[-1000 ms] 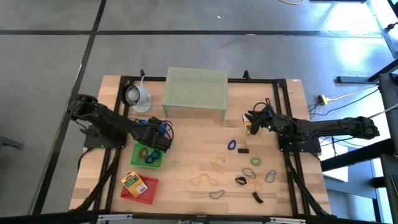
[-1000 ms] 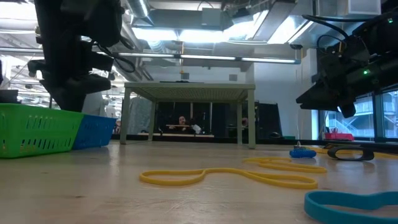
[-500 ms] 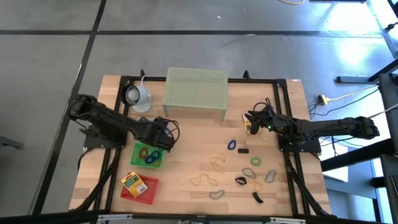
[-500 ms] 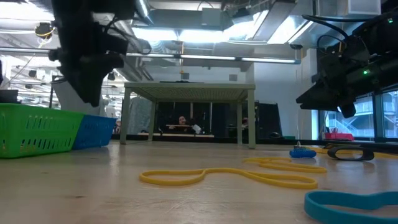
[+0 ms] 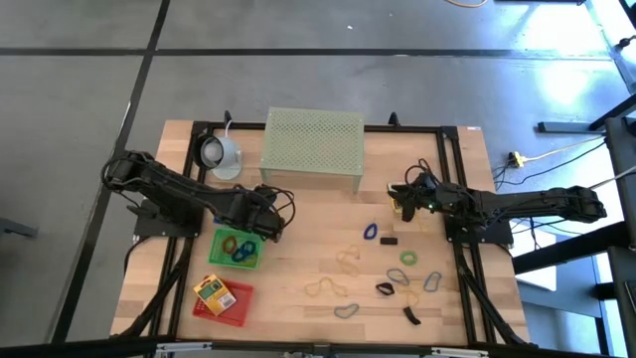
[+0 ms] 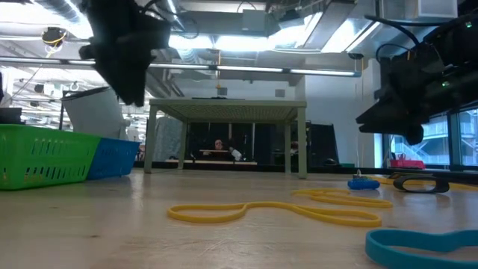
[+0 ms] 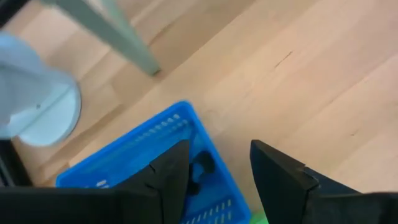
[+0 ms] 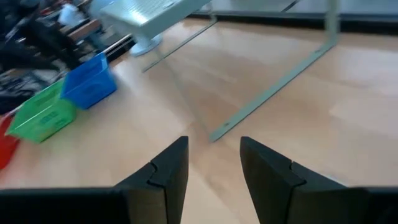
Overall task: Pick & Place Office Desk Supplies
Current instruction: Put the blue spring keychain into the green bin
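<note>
The left gripper (image 5: 274, 221), fingers parted with nothing between them, hangs just off the green basket (image 5: 237, 247) toward the table's middle. The right gripper (image 5: 399, 198), also parted and empty, hovers by the mesh stand's (image 5: 312, 147) right leg. The loose loops lie toward the front-right corner, so the right arm is nearer; the closest, a blue loop (image 5: 370, 233), runs roughly back-to-front.

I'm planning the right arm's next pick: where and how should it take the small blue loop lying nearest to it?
Come straight down and pinch the small thin blue loop across its narrow width. It lies flat on the wooden table, so a sideways approach likely finds no edge. Turn the open right claw to avoid the small black clip beside it.
</note>
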